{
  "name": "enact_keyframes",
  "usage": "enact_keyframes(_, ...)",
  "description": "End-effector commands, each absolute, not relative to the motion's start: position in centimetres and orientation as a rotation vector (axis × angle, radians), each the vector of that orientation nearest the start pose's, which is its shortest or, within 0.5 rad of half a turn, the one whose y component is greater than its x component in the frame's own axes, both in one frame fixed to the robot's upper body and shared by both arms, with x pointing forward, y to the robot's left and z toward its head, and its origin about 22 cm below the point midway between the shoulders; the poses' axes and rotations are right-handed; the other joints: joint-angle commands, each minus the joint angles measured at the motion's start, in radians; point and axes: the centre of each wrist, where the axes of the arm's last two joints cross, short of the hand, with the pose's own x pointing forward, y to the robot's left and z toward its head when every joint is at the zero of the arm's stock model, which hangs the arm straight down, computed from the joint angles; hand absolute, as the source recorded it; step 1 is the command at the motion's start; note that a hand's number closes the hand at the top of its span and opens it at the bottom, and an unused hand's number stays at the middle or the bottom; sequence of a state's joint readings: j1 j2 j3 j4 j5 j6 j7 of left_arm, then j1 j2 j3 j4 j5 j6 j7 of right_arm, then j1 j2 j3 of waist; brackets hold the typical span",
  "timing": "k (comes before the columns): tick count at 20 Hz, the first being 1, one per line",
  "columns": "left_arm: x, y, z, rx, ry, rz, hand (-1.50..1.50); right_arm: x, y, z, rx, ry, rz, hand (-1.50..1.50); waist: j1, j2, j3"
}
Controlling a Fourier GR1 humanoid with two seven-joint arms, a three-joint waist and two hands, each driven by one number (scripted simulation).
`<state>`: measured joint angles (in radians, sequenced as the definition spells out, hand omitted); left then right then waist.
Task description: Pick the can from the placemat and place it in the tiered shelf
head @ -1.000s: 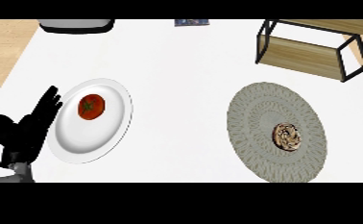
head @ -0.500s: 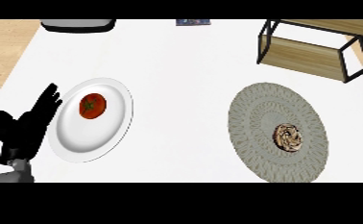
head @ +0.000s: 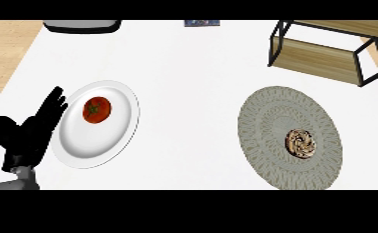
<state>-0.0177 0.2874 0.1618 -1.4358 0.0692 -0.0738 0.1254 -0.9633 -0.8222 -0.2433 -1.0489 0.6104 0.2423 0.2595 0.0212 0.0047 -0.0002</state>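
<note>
Currently: can (head: 301, 143) on placemat (head: 269, 117), right of the mat's centre and a little toward its lower half. Seen from straight above, so only a round, brown-patterned top on show; sides hidden.

Placemat: round, grey-green, ringed woven pattern, flat on white counter (head: 192, 77), in right half of view. Lower rim close to view's lower edge.

Tiered shelf (head: 317, 57): up-view of placemat, in top right corner, with a strip of bare counter between the two. Black frame, light wooden boards; right part cut by view's edge. Apart from the can.

Left side of counter: white plate (head: 88, 149), well apart from placemat. Red tomato (head: 97, 110) with green stem on plate's upper half.

Left hand (head: 33, 129): black, at lower left, just beside plate's left rim; touching or not, cannot tell. Fingers straight, pointing up-view; holding nothing. Resting, well apart from can and placemat. Bit of grey forearm (head: 18, 183) below it at view's lower edge.

Far edge of counter: dark grey rounded object (head: 81, 25) at top left, cut off by view's edge; small dark-blue item (head: 201, 23) at top centre, too small to identify. Strip of wooden surface (head: 15, 47) left of counter.
</note>
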Motion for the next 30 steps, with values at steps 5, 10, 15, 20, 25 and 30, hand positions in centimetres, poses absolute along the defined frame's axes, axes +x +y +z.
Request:
enact_keyframes(5,23.2,33.8,-0.3,0.231,-1.329,-0.09,0.0,40.5,-39.7,30.3,-1.212,-1.395,0.508,1.5,0.009,0.002,0.0)
enact_keyframes(10,25.2,33.4,0.6,0.249,-1.349,-0.066,0.0,41.1,-41.7,30.0,-1.221,-1.352,0.35,-1.5,0.012,0.007,0.001)
enact_keyframes(15,24.3,33.9,0.3,0.241,-1.337,-0.069,0.0,41.8,-41.6,27.5,-1.248,-1.348,0.496,-1.5,0.006,0.004,0.001)
enact_keyframes(20,25.0,35.6,-0.3,0.231,-1.358,-0.068,0.0,41.1,-43.5,29.9,-1.17,-1.432,0.375,-1.5,0.019,0.012,0.001)
enact_keyframes(25,24.5,34.5,0.8,0.248,-1.359,-0.061,0.0,41.0,-44.5,27.3,-0.998,-1.487,0.214,-1.5,0.01,0.006,0.002)
enact_keyframes(30,25.0,34.3,0.6,0.229,-1.346,-0.073,0.0,40.4,-44.8,31.3,-0.85,-1.537,0.135,-1.5,0.003,0.004,0.001)
